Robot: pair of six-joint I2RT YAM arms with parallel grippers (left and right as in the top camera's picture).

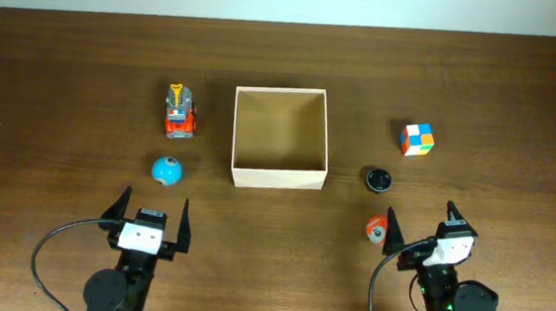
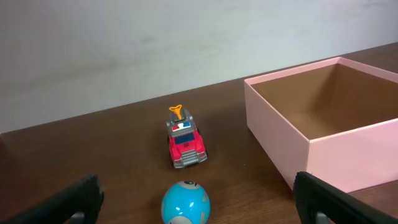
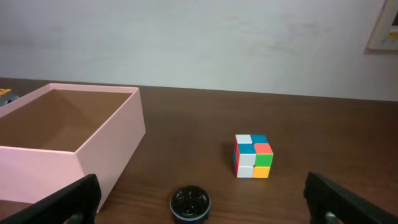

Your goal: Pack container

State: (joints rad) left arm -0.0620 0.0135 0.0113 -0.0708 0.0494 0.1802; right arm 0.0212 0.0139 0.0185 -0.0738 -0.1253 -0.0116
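Container (image 1: pixel 276 178) well ahead, between left gripper (image 1: pixel 155 203) and right gripper (image 1: pixel 420 214) (both spread wide, empty). Bare table (image 1: pixel 273 225) fronting near wall; toy truck (image 1: pixel 179 111) left of it, black puck (image 1: pixel 378 179) right.

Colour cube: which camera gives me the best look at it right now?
Right wrist. The colour cube sits close and unobstructed there, top and two side faces visible. Overhead shows it small, from above, right of the container. Left wrist does not show it.
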